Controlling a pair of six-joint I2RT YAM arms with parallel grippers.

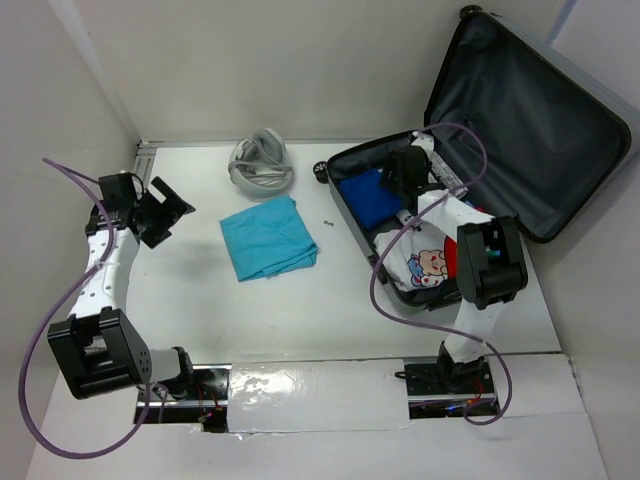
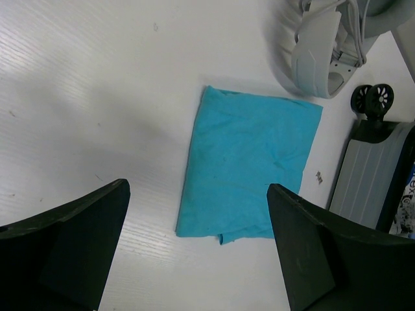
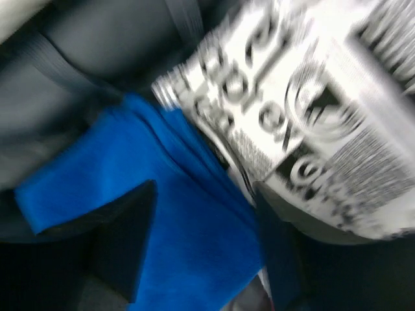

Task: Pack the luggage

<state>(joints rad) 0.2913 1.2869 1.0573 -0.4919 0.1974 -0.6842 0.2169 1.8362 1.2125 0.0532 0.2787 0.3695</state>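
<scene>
L gripper (image 2: pixel 198 188) spread wide near teal cloth (image 2: pixel 249 162); R gripper (image 3: pixel 204 188), blurred, jaws apart inside luggage (image 1: pixel 540 120) above blue cloth (image 3: pixel 194 253), by printed pack (image 3: pixel 305 110).

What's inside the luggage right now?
In the luggage: a blue folded cloth, a white cartoon-print garment and a black-and-white printed packet. The right gripper covers the middle, so anything under it or the clothes is hidden.

no text can be read; the black-and-white lettering printed on the packet (image 3: pixel 311 110) is too blurred to make out
</scene>
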